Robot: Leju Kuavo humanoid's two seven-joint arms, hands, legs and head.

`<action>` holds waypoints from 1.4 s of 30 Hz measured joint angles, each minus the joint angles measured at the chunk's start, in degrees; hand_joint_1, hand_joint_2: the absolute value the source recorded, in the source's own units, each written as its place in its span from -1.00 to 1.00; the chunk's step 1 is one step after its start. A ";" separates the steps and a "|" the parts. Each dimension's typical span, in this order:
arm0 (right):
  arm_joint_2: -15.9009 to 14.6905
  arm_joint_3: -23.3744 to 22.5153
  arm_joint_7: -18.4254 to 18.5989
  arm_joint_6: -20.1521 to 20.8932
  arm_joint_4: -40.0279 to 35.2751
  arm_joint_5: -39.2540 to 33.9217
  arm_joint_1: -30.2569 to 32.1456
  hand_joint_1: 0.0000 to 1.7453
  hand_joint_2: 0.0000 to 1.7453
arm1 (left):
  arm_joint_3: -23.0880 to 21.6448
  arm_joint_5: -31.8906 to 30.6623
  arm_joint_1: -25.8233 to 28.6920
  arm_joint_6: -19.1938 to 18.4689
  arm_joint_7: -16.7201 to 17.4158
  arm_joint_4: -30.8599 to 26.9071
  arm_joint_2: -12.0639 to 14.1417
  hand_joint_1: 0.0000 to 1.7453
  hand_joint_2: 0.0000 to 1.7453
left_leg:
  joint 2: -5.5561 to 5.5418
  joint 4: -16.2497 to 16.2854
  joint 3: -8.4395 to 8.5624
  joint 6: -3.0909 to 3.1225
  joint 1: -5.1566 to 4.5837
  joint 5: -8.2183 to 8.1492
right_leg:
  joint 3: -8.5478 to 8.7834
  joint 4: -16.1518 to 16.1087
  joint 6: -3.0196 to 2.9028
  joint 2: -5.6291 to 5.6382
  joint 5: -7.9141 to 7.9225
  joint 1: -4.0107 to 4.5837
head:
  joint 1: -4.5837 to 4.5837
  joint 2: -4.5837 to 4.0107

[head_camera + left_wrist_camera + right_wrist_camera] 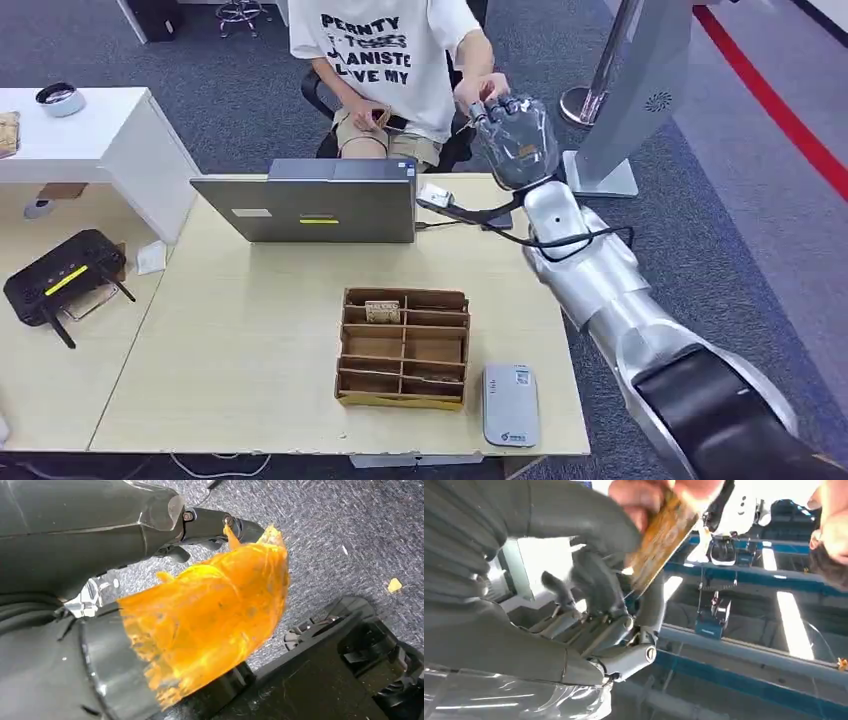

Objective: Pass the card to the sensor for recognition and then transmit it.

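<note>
You are looking at an office or a demo room set up like one. Grey carpet (250, 110) covers the floor, with a red stripe (770, 100) running along it at the right. A pale wooden table (250, 340) carries a grey laptop (310, 205), a cardboard organiser (405, 347) divided into compartments, and a small white-and-grey reader device (511, 404). Beside it a second table holds a black router (62, 277) with antennas. A white desk (110, 135) stands at the left. A person (385, 70) in a printed T-shirt sits on an office chair behind the laptop. In the right wrist view you see long ceiling light strips (794, 625).
</note>
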 joint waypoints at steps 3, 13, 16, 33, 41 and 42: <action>0.00 0.24 -0.48 0.59 1.05 -0.38 -0.32 -1.00 -1.00 | -0.31 0.00 0.00 0.00 0.04 0.00 0.00 -1.00 -1.00 | 0.00 0.00 -0.02 0.00 0.00 0.00 | -0.03 0.00 0.00 0.00 0.00 0.00 | 0.00 0.00; -0.02 -0.04 -2.86 -2.64 -5.17 -6.40 4.69 -1.00 -1.00 | -0.28 1.03 0.12 0.09 0.04 0.00 -0.02 -1.00 -1.00 | 0.02 0.00 -0.02 0.00 0.00 0.00 | -0.06 0.00 0.00 0.02 0.00 0.01 | -0.02 0.00; -0.04 -2.30 -5.72 -3.36 -12.93 -12.86 10.36 -1.00 -1.00 | -0.24 2.18 0.35 0.94 -0.11 0.00 -0.06 -1.00 -1.00 | -0.14 0.00 -0.03 0.00 0.03 0.00 | 0.00 -0.02 0.02 -0.11 -0.03 0.08 | 0.02 0.00; 3.04 -13.68 -25.40 18.21 -55.39 -88.39 47.44 -1.00 -1.00 | 3.87 6.86 4.27 4.61 -2.51 0.00 0.22 -1.00 -1.00 | -0.23 -0.04 -0.13 -0.12 0.06 -0.18 | -0.09 -0.03 -0.07 -0.18 -0.23 0.11 | 0.00 0.00; 0.68 -10.69 -29.53 60.46 -59.12 -115.90 61.03 -1.00 -1.00 | 4.96 5.44 4.64 2.98 -3.04 0.00 0.94 -1.00 -1.00 | -0.20 -0.06 -0.19 -0.17 0.09 -0.22 | -0.14 -0.03 -0.12 -0.16 -0.31 0.14 | 0.02 0.00; 0.24 -9.75 -29.94 63.76 -58.95 -117.43 61.54 -1.00 -1.00 | 4.96 5.16 4.64 2.69 -3.04 0.00 1.00 -1.00 -1.00 | -0.20 -0.06 -0.19 -0.17 0.09 -0.22 | -0.14 -0.03 -0.13 -0.16 -0.32 0.14 | 0.00 0.00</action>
